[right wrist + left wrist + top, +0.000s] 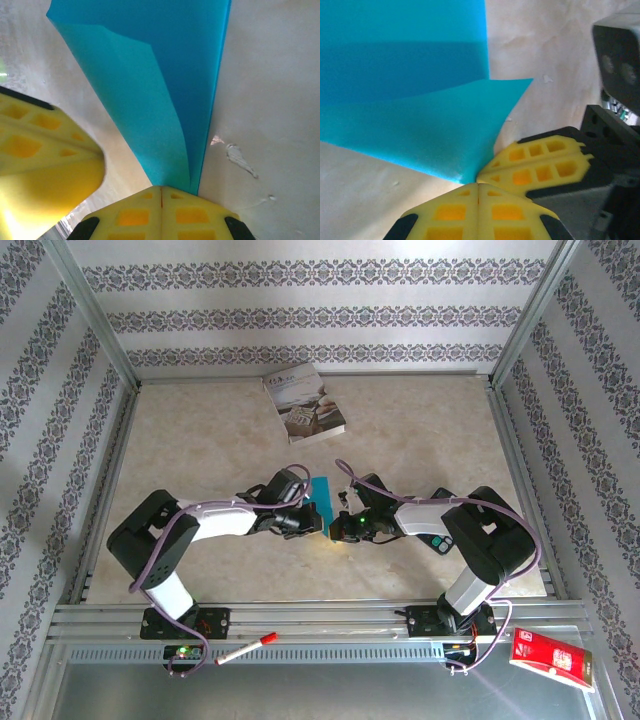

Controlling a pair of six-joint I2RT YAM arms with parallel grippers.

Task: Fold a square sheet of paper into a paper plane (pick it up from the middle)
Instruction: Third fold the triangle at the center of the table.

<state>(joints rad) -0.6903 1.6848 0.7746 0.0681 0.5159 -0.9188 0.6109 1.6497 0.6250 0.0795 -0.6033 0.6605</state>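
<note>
**Near rail.** Marker pen with a red cap (245,648) at left of centre. Red packet (553,660) at the near right corner. Neither is part of the work.

**Left end effector** (478,187). Reaches in from the left to the middle of the tabletop (200,440). Yellow pads are pressed together, and the near tip of a raised paper flap runs into their seam. Judged to be clamped on that tip.

**Right end effector** (161,192). Reaches in from the right and meets the left one tip to tip. Pads are likewise together, with the narrow near end of the paper disappearing at their front edge. Judged to be clamped on it.

**Square sheet of paper** (322,494). Teal-blue, thin and plain.
- Position: middle of the tabletop, directly beyond both end effectors.
- Long axis: runs near to far, away from the arms.
- Reach: the near end sits between the two end effectors, so neither arm is the nearer.
- Condition: partly folded. The top view shows a slim strip. The wrist views show overlapping layers, a diagonal flap with a pointed corner, one straight right-hand edge, and a soft curl where a layer lifts off the surface.
- Judgement: the coming move depends on a pull or press along this near-far line, and the light paper may buckle.

**Book** (304,403). Grey-white and printed. Lies at the far side of the tabletop, well apart from the sheet.
</note>
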